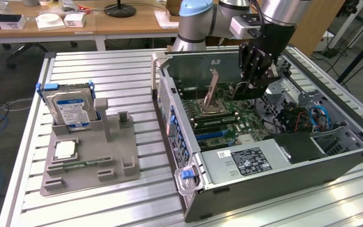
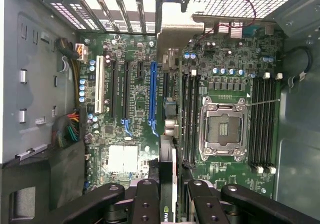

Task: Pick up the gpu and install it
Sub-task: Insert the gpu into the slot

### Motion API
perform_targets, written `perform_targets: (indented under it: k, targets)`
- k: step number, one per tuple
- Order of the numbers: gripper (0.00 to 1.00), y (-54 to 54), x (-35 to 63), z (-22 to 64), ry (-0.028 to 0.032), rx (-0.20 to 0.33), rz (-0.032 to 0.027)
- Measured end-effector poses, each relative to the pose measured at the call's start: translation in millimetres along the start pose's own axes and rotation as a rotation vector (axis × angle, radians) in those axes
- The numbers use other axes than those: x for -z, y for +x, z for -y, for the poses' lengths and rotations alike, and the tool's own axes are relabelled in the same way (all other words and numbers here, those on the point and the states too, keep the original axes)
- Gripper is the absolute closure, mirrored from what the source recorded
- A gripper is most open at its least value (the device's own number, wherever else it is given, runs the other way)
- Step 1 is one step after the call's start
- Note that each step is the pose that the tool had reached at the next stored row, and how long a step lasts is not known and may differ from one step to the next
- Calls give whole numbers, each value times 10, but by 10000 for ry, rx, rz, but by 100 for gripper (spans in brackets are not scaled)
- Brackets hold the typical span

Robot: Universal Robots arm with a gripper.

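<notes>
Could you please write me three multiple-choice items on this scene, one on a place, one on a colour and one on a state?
1. Where does the hard drive stand?
A) in the grey holder on the table
B) on the floor
C) on the wooden desk

2. What colour are the hard drive's side rails?
A) red
B) blue
C) yellow

3. How is the gpu?
A) lying in the holder
B) seated in a slot
C) gripped above the motherboard

Answers:
1 A, it stands upright in the holder.
2 B, both rails are blue.
3 C, the gripper is shut on it, clear of the board.
</notes>
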State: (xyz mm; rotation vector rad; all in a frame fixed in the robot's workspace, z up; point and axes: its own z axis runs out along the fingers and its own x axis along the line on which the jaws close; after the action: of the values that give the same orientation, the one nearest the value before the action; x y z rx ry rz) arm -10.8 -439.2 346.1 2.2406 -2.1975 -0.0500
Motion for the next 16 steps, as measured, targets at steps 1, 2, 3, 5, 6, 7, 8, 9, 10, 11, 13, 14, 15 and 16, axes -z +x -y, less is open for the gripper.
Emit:
perform_targets:
  k: [1, 2, 3, 5, 6, 7, 8, 9, 10, 11, 13, 14, 15, 16]
  targets:
    - [73, 2, -4, -1, 0, 0, -1]
    - [73, 4, -7, -3, 0, -1, -2]
    - [73, 6, -10, -4, -1, 0, -2]
    - [73, 10, -19, -6, 0, 0, 0]
    - [73, 13, -23, -7, 0, 0, 0]
    - [73, 15, -28, -8, 0, 0, 1]
    - [73, 17, -35, -9, 0, 0, 2]
    - [73, 19, -41, -12, 0, -2, 1]
    - [73, 21, -45, -14, 0, -1, 0]
    - [73, 23, -50, -14, -1, 0, -1]
    - [73, 28, -58, -17, -1, 0, -1]
    - [73, 30, -63, -18, 0, 0, 0]
    - [73, 32, -67, -19, -1, 0, -1]
    - [73, 34, -70, -22, -1, -1, -2]
